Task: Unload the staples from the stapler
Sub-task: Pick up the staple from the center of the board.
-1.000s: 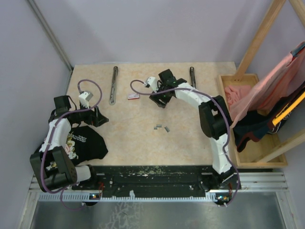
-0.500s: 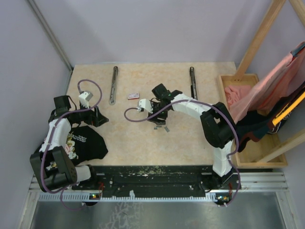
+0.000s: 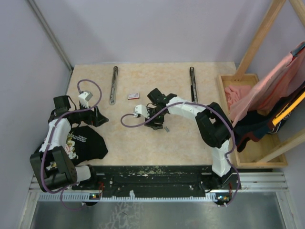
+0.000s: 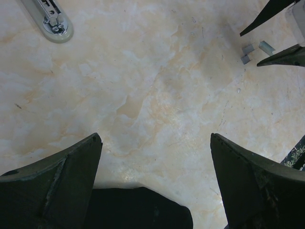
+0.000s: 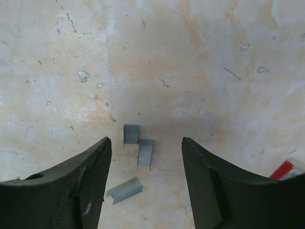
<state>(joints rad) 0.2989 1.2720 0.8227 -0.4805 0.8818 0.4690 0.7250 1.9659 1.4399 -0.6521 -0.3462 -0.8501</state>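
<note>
Three small grey staples (image 5: 145,153) lie loose on the marbled table, directly between the fingers of my right gripper (image 5: 145,139), which is open and hovers just above them without touching. From above, the right gripper (image 3: 159,125) is at mid-table with the staples (image 3: 167,128) by its tips. A long grey stapler (image 3: 113,85) lies at the back left; its end (image 4: 52,21) shows in the left wrist view. My left gripper (image 4: 155,136) is wide open and holds nothing, well left of the staples (image 4: 248,48).
A second long dark stapler-like bar (image 3: 192,78) lies at the back right. A small red-and-white box (image 3: 133,96) sits behind the right gripper. A black printed T-shirt (image 3: 83,143) lies under the left arm. A wooden crate (image 3: 257,148) with cloth stands at the right.
My right arm has swung from the back of the table, by the red-and-white box, forward and down over the staples, its jaws narrowing slightly. The left arm has not moved.
</note>
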